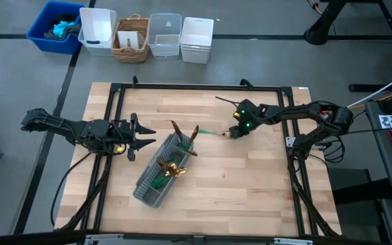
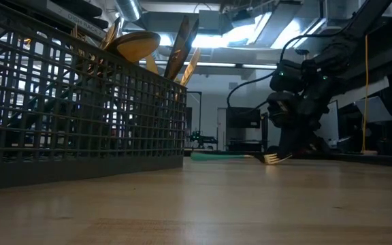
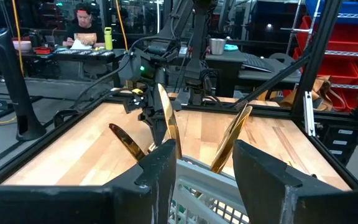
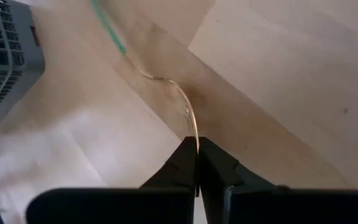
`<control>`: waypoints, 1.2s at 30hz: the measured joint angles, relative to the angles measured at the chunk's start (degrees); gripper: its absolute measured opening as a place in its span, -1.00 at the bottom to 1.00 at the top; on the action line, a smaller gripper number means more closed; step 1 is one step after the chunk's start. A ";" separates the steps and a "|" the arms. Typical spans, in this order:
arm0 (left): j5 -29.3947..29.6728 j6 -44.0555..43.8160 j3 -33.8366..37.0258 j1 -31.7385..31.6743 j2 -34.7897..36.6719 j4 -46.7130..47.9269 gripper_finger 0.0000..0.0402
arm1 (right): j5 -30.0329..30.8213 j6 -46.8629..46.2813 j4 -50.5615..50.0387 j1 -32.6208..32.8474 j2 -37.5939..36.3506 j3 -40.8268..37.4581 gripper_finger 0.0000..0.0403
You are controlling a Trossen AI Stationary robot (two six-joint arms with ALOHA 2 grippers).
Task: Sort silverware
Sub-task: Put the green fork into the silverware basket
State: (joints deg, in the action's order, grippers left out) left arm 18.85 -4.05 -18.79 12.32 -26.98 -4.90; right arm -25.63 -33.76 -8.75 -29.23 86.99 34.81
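A fork [image 1: 214,132] with a gold head and a slim green handle [image 4: 107,28] lies on the wooden table between the grey mesh caddy [image 1: 156,175] and my right gripper [image 1: 231,134], which is shut on it. More silverware stands in the caddy, gold heads [image 3: 166,118] up. Other pieces [image 1: 169,170] lie across its middle. My left gripper [image 3: 207,180] hovers open and level at the caddy's far-left end, touching nothing. My right gripper pinches the tine end of the fork's gold head [image 4: 194,140] between its two fingertips. The fingers slant down from the table's right side, roughly in line with the fork. The green handle [image 2: 216,155] rests on the table, pointing toward the caddy.
A black frame [image 1: 182,87] runs round the tabletop. Beyond the far edge stand a blue bin [image 1: 50,30], white and clear bins [image 1: 196,41] and a wicker basket [image 1: 131,39]. Bare wood [image 1: 243,184] lies right of the caddy. A person sits far off in the room [image 3: 82,25].
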 joint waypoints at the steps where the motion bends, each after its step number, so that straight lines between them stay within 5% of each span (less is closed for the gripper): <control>1: 0.00 0.00 0.00 0.00 0.00 0.00 -0.26 | 0.18 0.44 0.48 0.00 -0.18 0.00 -0.95; 11: 0.00 0.00 0.00 0.01 0.00 -0.03 -0.26 | 6.13 9.65 -6.43 0.00 -5.71 6.77 -0.98; 21: 1.23 0.00 0.00 0.02 0.00 -0.18 -0.26 | 33.97 26.29 -30.75 2.03 -10.04 31.67 -0.97; 29: 1.76 -0.02 0.00 0.01 0.00 -0.18 -0.26 | 37.55 47.76 -33.28 13.69 -10.04 49.35 -0.98; 36: 4.81 0.00 0.00 0.00 0.00 -0.15 -0.26 | 46.12 68.73 -29.28 27.48 -9.73 51.65 -0.98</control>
State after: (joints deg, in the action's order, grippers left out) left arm 23.67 -4.05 -18.79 12.32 -26.98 -5.05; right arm 20.50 34.96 -38.03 -1.75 77.26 86.46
